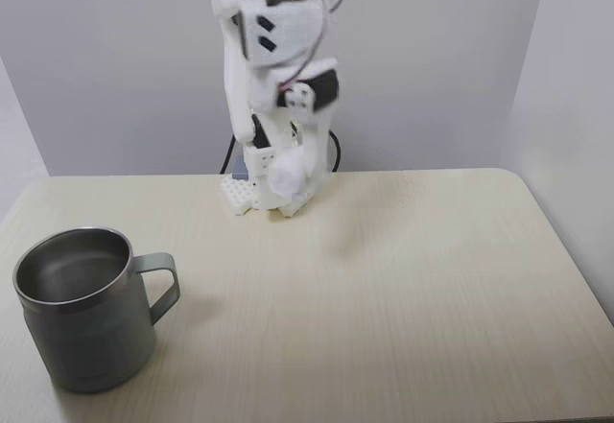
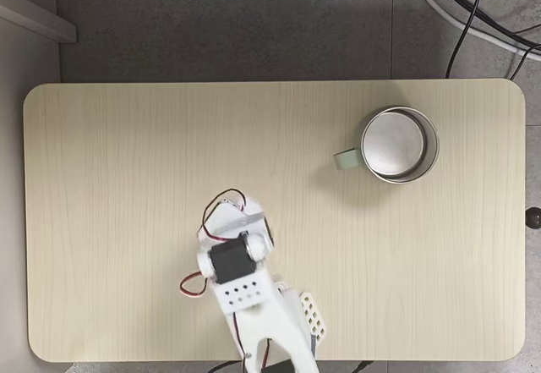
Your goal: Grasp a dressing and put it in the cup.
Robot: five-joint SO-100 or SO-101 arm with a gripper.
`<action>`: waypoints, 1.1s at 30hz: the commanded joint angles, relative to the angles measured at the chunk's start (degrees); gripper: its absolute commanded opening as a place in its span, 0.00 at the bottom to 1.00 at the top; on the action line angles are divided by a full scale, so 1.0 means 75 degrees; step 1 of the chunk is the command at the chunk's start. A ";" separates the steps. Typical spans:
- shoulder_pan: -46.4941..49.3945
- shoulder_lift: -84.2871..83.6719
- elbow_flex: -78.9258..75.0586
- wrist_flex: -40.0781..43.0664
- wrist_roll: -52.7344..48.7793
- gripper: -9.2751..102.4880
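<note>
Nearest the lens in a fixed view sat the cup (image 1: 84, 308), a dull grey steel mug, empty and upright by the tabletop's (image 1: 403, 289) front left corner, handle toward the middle, its mouth left clear for a drop from above. At the far edge the gripper (image 1: 286, 178) hung folded beside the arm's base, a small white soft roll, apparently the dressing (image 1: 286, 173), between its jaws; how wide they stood I could not tell.
</note>
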 commanded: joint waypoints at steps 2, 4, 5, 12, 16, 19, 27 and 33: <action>0.0938 0.0012 0.0410 -0.0129 -0.0422 0.08; 0.1594 0.0152 0.0563 -0.0328 -0.0703 0.08; 0.1934 0.0246 0.0691 -0.0434 -0.0832 0.08; 0.4031 0.1102 0.1980 -0.1230 -0.1254 0.08; 0.4887 0.1746 0.2625 -0.1664 -0.1289 0.08; 0.5414 0.2285 0.2988 -0.2027 -0.1195 0.08; 0.6398 0.4160 0.4242 -0.2566 -0.0727 0.08; 0.6527 0.4863 0.4535 -0.2578 -0.0715 0.08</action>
